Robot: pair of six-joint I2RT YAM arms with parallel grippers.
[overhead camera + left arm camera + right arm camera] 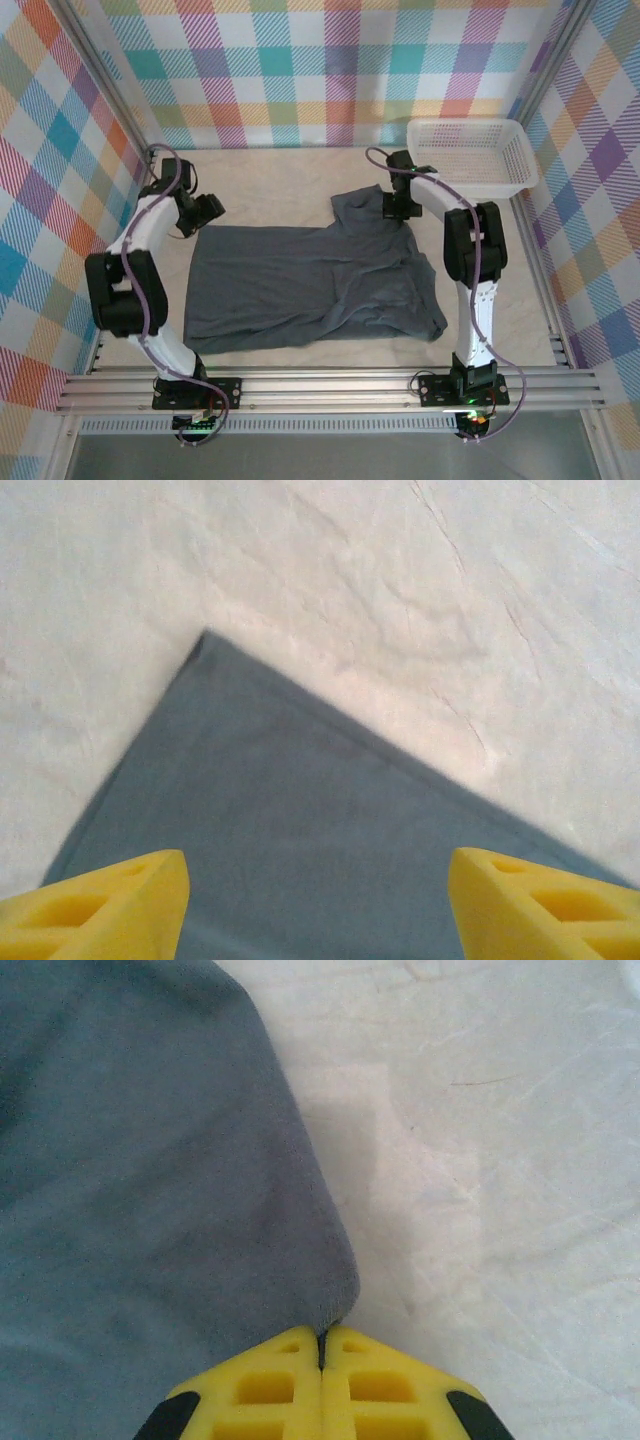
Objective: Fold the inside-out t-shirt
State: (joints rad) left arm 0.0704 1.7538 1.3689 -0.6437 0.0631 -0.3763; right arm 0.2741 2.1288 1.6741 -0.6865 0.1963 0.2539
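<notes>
Clamps right gripper (320, 1345) on an edge of the dark slate-grey soft cloth t-shirt (300, 285); hangs left gripper (318, 872) wide over a corner. Should pinch that corner deep before lifting both.

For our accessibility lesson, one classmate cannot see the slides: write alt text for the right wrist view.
The yellow right gripper is shut on the curved edge of a dark grey t-shirt, which covers the left half. Pale, wrinkled table lies to the right.
</notes>
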